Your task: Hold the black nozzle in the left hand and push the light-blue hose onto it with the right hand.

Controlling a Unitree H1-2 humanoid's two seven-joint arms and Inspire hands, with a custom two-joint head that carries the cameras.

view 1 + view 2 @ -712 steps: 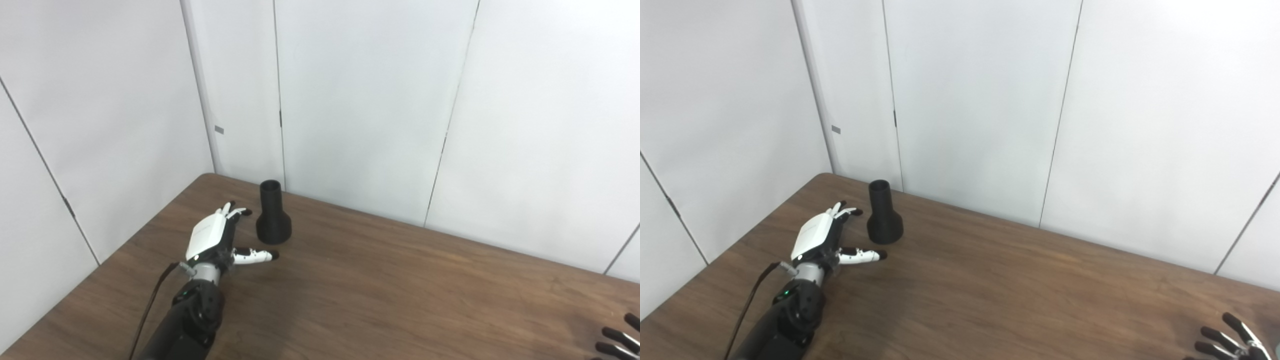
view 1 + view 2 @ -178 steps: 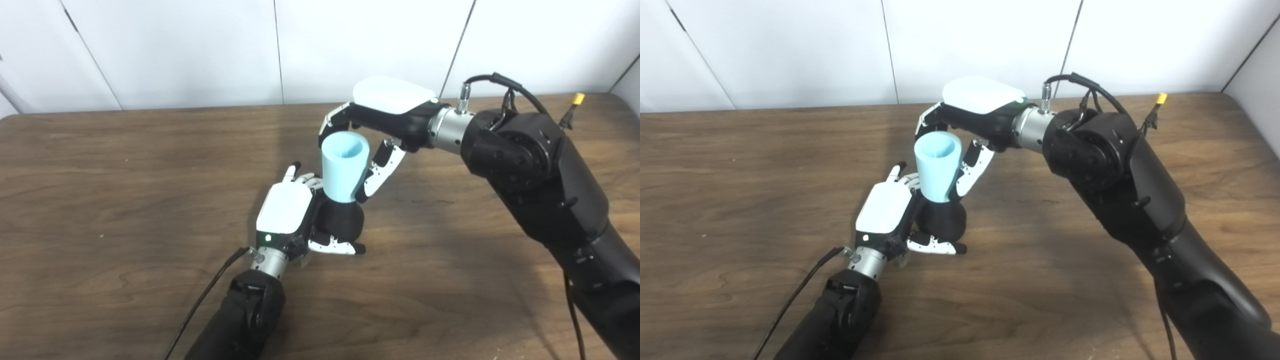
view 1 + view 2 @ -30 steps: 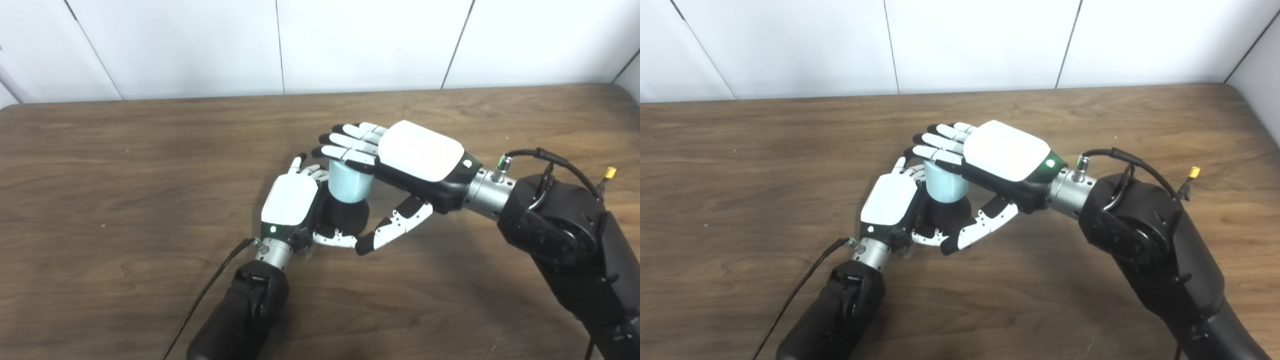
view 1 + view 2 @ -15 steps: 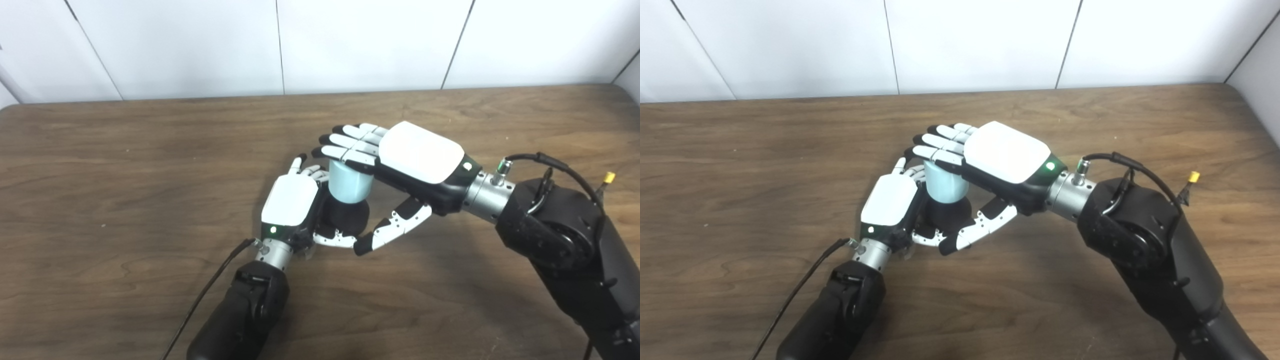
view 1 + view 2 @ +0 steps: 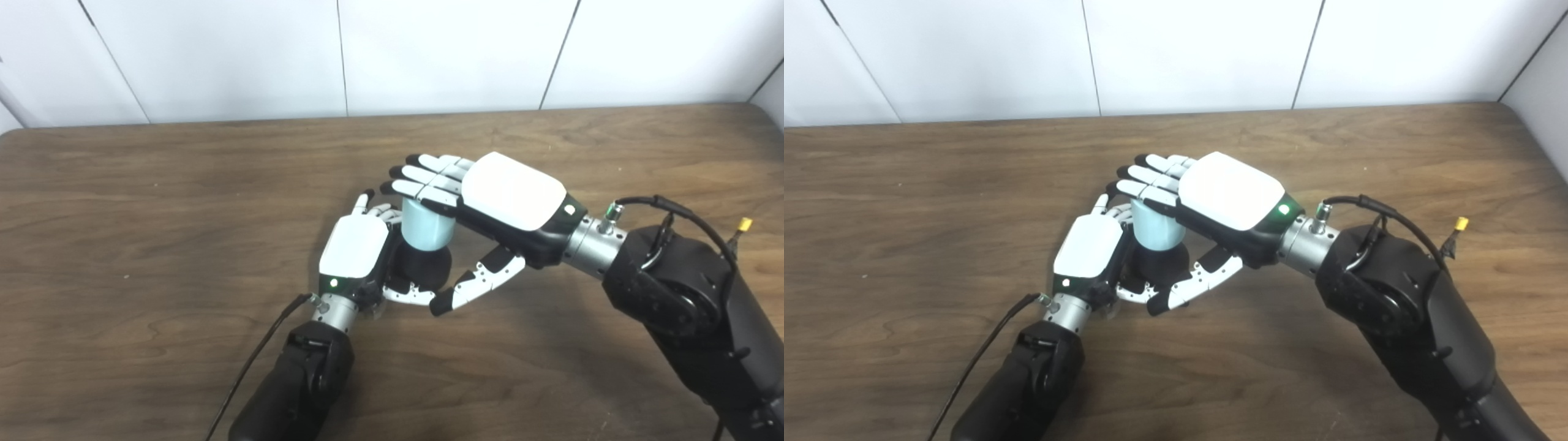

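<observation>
Pressing the hose down onto the nozzle.

The left hand (image 5: 355, 248) is wrapped around the wide base of the black nozzle (image 5: 422, 269), which stands on the wooden table (image 5: 153, 202). The light-blue hose (image 5: 427, 223) sits upright over the nozzle's neck. The right hand (image 5: 490, 202) lies flat on the hose's top, fingers (image 5: 422, 180) straight and side by side, thumb hanging loose and clear, gripping nothing. I think the danger is an off-centre push: the hose could tilt and jam, or the nozzle could twist out of the left hand's hold.
</observation>
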